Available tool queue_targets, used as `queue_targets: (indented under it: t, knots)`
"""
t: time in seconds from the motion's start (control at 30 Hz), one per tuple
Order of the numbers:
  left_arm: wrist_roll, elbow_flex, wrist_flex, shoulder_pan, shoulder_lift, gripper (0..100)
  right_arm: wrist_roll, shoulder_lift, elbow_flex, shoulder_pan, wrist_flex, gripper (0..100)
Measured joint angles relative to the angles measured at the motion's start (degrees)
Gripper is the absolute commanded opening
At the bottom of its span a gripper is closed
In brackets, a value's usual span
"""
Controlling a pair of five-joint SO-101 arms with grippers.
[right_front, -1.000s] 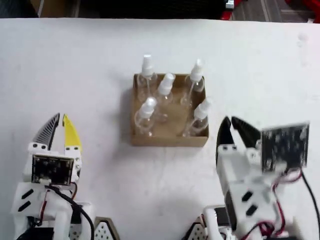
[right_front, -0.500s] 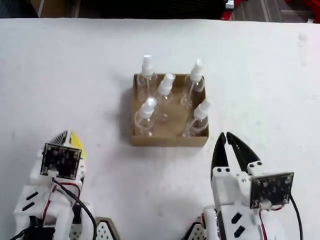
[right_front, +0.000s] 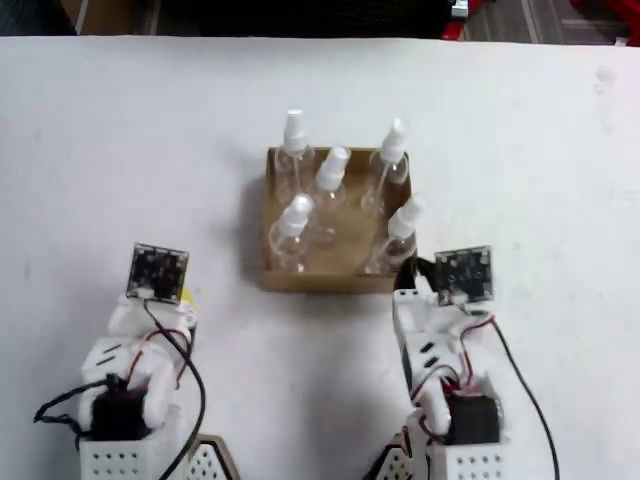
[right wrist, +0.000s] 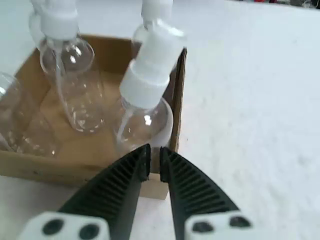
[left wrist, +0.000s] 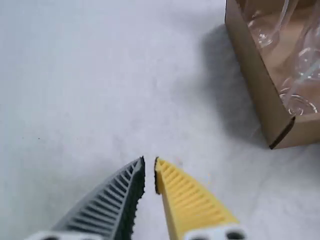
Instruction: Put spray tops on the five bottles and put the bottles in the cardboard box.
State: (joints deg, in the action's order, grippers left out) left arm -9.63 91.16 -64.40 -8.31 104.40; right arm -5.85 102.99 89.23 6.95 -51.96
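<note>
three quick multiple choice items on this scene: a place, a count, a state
1. Where do the bottles stand? A on the bare table B in the cardboard box C in a gripper
2. How many bottles have spray tops? A three B four C five
3. The left gripper is: A shut and empty B shut on a bottle C wide open
Answers: B, all stand inside the box walls; C, each of five carries a white top; A, its grey and yellow fingers nearly meet with nothing between.
</note>
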Motion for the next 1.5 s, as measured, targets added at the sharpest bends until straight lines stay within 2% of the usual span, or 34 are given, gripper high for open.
queue_targets:
  t: [0.1, 0.27, 0.4, 0.6, 0.87, 1.5]
  knots:
    - [0.18, 4.84, 3.34, 0.0, 0.0, 4, -0.09, -0.26, 6.24, -0.18, 5.98, 1.5]
    - [0.18, 5.71, 3.69, 0.0, -0.09, 4, -0.09, -0.18, 7.12, 0.0, 6.15, 1.5]
    - [0.18, 5.71, 0.26, 0.0, -0.09, 4, -0.18, 0.0, 7.12, -0.26, 2.11, 1.5]
    - [0.35, 5.71, -8.53, 0.0, -0.09, 4, -0.18, -0.18, 7.12, -0.18, -11.96, 1.5]
    - [0.53, 5.71, -9.05, 0.0, -0.09, 4, -0.18, -0.18, 7.12, -0.26, -19.87, 1.5]
    - [0.62, 5.71, -9.05, 0.0, -0.09, 4, -0.18, -0.18, 7.12, -0.18, -20.31, 1.5]
